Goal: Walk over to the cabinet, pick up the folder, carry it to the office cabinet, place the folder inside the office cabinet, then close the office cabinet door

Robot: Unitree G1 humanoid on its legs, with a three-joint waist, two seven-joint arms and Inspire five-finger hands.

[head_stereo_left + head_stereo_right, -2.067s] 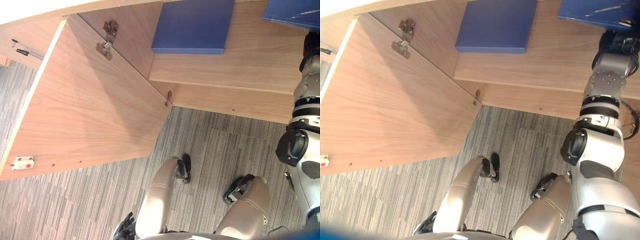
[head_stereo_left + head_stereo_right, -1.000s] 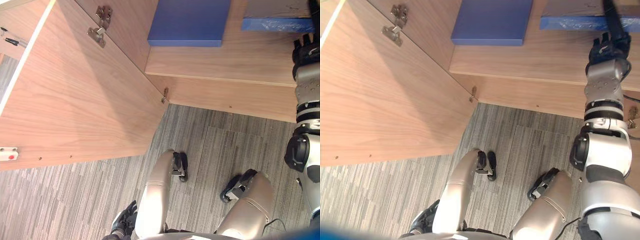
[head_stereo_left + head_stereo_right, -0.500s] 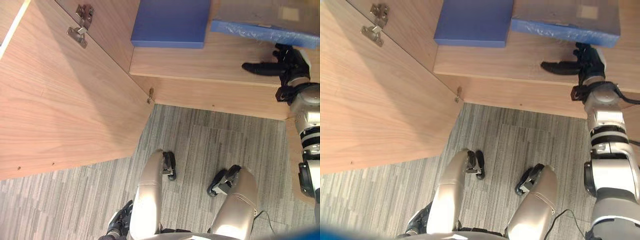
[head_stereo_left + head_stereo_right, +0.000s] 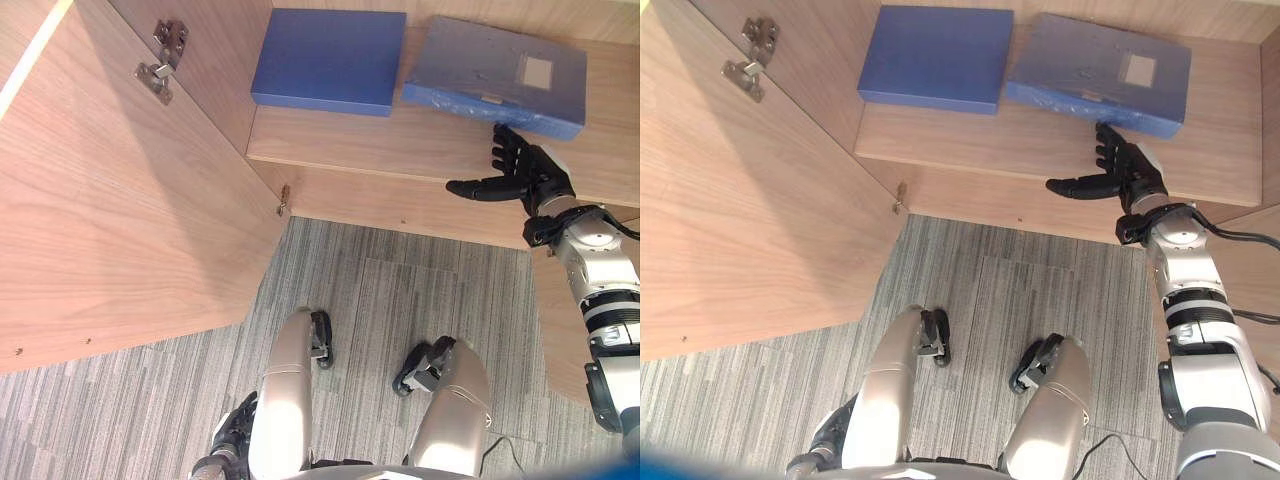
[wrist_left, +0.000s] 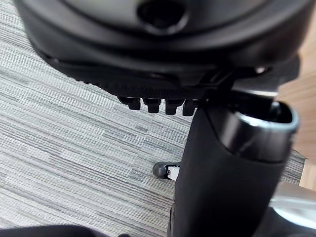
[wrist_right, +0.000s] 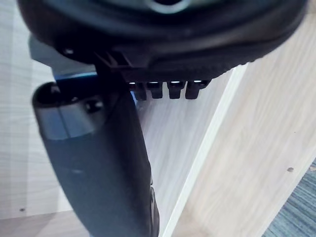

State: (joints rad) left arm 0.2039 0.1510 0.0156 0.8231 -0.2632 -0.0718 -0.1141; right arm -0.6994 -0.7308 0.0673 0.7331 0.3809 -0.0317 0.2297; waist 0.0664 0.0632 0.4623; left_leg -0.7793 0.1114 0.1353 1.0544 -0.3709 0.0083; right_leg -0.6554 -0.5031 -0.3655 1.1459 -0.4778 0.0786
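Door (image 4: 130, 200) is standing wide open off the office cabinet's left edge, and I am judging it the main hazard: swinging it shut could be catching anything overhanging the shelf (image 4: 400, 150). Blue box (image 4: 328, 60) is lying at the shelf's back left, and the folder (image 4: 495, 75) is lying askew beside it, toward the back right corner. My right hand (image 4: 525, 175) is hovering released, fingers spread, just in front of the folder's near edge, so a careless pull could be dragging it forward. My left hand (image 5: 222, 173) is hanging over the carpet (image 4: 400, 300).
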